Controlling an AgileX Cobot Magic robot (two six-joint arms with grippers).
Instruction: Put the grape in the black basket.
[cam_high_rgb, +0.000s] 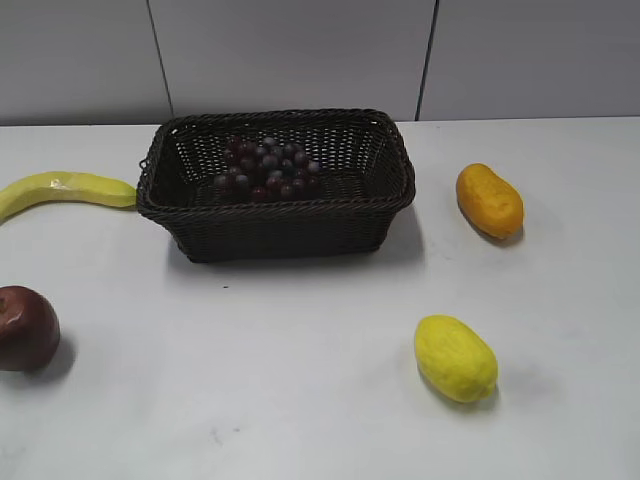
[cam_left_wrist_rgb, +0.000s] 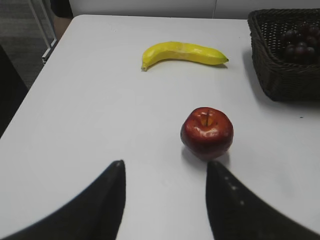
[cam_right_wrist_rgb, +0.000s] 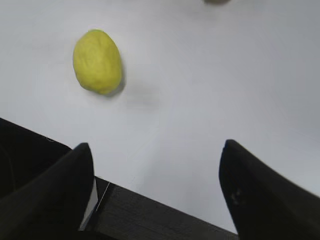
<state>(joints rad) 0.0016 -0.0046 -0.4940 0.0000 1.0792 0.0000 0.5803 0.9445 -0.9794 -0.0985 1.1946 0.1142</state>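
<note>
Resting in black basket (cam_high_rgb: 380, 165), grape (cam_high_rgb: 267, 168) well apart from end effectors.

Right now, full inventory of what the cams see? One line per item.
grape: 1 bunch, dark red-purple, lying inside the black basket
black basket: 1, dark brown-black wicker, centre rear of the table
banana: 1, yellow, on the table left of the basket
apple: 1, dark red, upright, front left, apart from the banana
orange fruit: 1, orange oval, right of the basket
yellow fruit: 1, yellow oval, front right
table: 1, white, under everything
left gripper: 1, black, open, empty, above the table just short of the apple
right gripper: 1, black, open, empty, over the table's near edge
</note>
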